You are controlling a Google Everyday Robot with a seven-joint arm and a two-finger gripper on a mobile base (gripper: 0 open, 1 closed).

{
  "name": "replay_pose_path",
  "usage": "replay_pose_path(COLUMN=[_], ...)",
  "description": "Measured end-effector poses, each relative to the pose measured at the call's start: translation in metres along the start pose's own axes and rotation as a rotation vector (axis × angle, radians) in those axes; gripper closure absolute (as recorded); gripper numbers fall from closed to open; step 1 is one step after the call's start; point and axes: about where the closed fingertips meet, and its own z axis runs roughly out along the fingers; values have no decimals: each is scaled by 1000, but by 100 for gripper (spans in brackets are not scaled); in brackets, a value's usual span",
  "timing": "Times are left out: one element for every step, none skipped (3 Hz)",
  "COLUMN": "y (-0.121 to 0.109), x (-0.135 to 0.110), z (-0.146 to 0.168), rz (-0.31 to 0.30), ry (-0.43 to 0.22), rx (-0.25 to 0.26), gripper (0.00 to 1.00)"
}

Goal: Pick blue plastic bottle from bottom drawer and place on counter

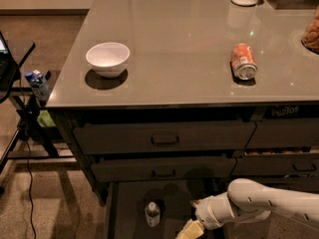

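Your gripper hangs low over the bottom drawer, at the picture's lower edge. It is just to the right of the blue plastic bottle and apart from it. It is open. The bottle stands upright on the drawer floor, below the tabletop.

Bottle upright in the bottom drawer, hand just right of it, counter above.

Upright bottle in drawer, pincer near
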Motion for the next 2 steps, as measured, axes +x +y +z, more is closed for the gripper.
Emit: replay_pose_path(y=[1,0], x=[2,6], z=[4,15], rz=[5,19], ry=[0,-37], rx=[-9,-21], gripper=[0,0])
